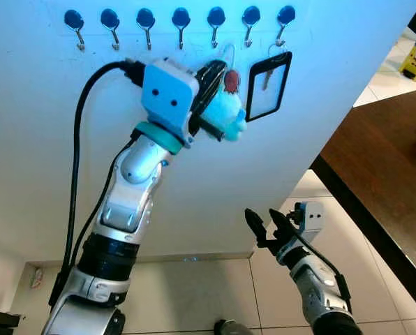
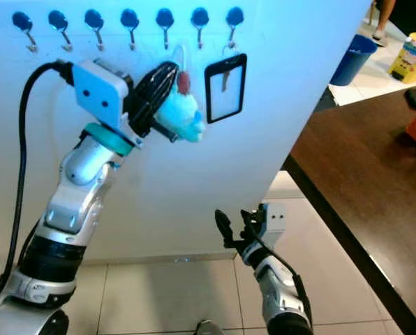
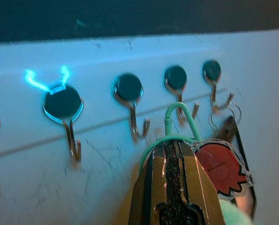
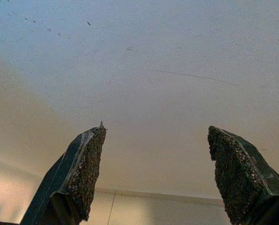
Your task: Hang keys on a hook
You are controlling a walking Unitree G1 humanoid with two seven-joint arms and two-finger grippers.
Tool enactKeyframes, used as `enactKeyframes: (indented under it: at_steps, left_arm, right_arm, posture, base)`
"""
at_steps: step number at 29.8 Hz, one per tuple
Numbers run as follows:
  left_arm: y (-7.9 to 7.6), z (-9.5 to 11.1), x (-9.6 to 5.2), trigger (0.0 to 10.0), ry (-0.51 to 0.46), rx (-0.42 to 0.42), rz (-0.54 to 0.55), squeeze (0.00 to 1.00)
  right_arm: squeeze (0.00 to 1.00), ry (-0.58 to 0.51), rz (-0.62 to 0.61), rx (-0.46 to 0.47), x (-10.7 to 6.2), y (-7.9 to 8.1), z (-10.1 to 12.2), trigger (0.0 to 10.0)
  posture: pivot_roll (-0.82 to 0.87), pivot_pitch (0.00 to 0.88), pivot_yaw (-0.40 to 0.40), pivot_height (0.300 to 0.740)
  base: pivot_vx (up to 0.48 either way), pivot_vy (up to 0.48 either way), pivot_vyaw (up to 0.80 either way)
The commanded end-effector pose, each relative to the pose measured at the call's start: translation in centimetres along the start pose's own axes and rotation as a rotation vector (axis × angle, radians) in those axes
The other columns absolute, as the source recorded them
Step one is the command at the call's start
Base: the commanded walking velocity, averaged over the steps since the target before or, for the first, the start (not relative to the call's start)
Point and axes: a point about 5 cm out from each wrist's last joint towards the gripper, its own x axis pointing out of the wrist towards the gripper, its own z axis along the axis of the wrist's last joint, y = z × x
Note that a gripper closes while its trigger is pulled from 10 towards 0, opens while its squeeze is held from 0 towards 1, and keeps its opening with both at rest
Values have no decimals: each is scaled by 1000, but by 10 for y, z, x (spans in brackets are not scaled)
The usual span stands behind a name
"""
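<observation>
Left gripper (image 3: 177, 150) clenched on keys (image 1: 225, 105), light and dangly with soft blue fluff, green loop (image 3: 179, 119) stiff and best pinched at its base, raised just below hooks (image 1: 214, 28); right gripper (image 1: 266, 225) spread, low, idle.

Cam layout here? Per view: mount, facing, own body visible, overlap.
Left eye: head, faces wall; left gripper holds keychain under hooks; right gripper low.
Right eye: same scene.
Left wrist: along shut fingers, at hooks, loop.
Right wrist: open fingers, wall.
Shared: hooks, badge holder.
</observation>
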Motion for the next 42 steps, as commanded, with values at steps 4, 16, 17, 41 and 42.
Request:
enactKeyframes:
  at_steps: [4,16,17,41,42]
  left_arm:
    - [-2,1,3,10000,-10,8,-9,0]
    - [-20,2,13,10000,-27,-36,-66,0]
    - [-21,3,15,10000,-31,-38,-69,0]
    - [-24,-4,23,10000,2,-44,-82,0]
    - [-24,-4,24,10000,2,-43,-81,0]
  right_arm:
    - [0,23,-14,20,-2,1,-8,10000]
    - [0,13,-16,21,-1,2,-6,10000]
    - [0,12,-17,21,-1,2,-6,10000]
    - [0,-7,-17,20,-2,5,-6,10000]
    - [0,-6,-18,19,-2,4,-6,10000]
  posture:
    - [-92,64,85,740]
    - [-100,66,92,740]
    - [-103,65,92,740]
    - [-124,76,107,740]
    - [-124,76,107,740]
  base:
    - [0,0,0]
    - [0,0,0]
    - [0,0,0]
    - [0,0,0]
    - [0,0,0]
